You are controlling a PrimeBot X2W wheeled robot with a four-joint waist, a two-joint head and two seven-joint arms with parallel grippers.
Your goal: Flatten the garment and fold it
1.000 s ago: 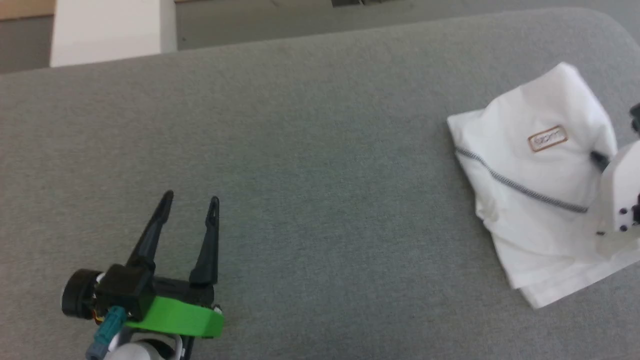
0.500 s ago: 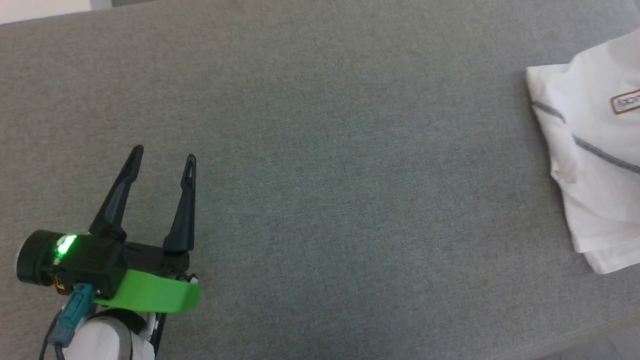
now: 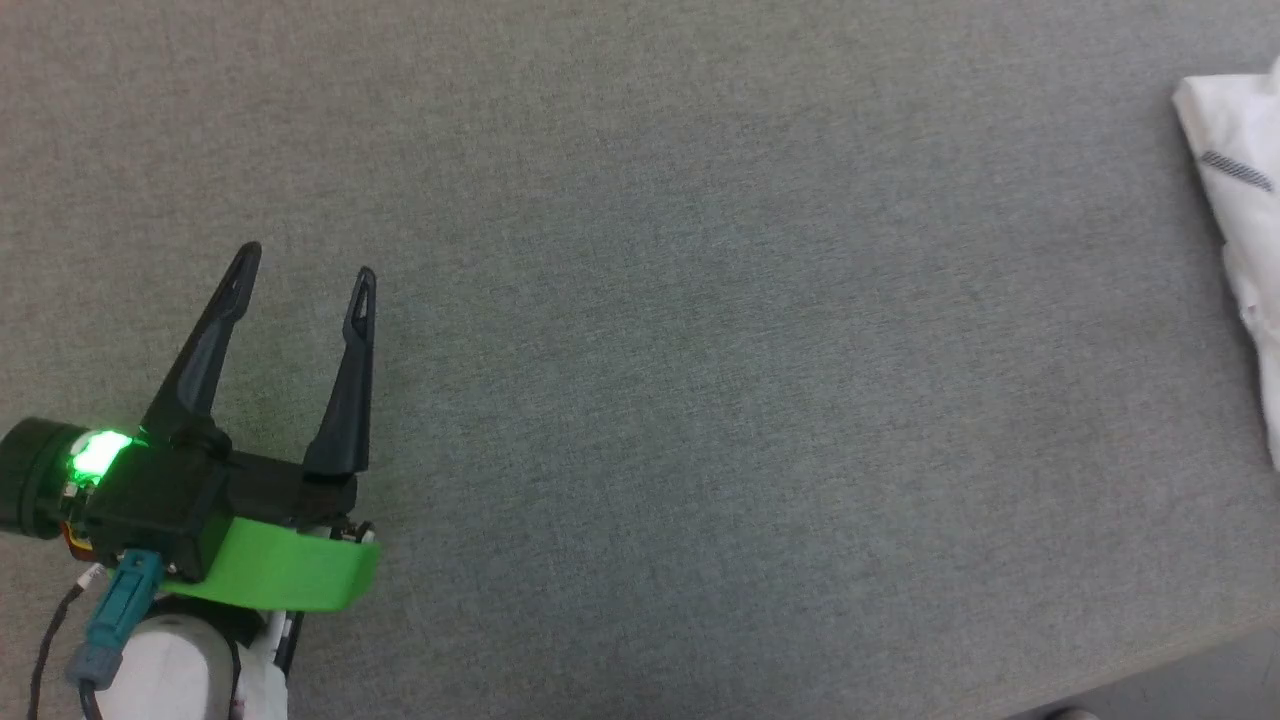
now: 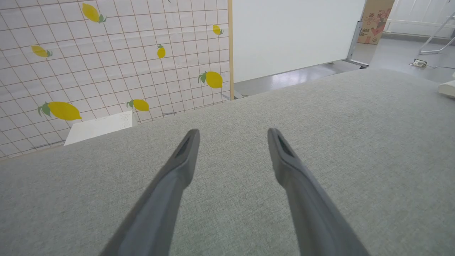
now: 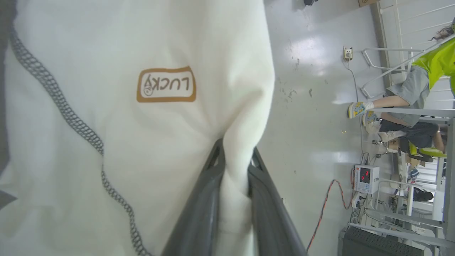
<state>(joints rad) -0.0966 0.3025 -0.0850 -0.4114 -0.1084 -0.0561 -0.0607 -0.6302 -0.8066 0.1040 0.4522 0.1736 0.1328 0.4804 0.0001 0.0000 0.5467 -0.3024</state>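
The right claw (image 5: 236, 153) pinches the garment (image 5: 117, 42), left claw (image 3: 304, 262) spread

Thin white garment (image 3: 1235, 200), bunched and folded over on itself. Lies at the right edge of the grey surface (image 3: 700, 350) in the head view, cut off by the frame. Bears a dark grey zigzag seam (image 5: 81, 131) and a tan-bordered label (image 5: 166, 84) reading LUCKY, upside down in the right wrist view. Gathers into one fold pinched between the right gripper (image 5: 236, 153) fingers.
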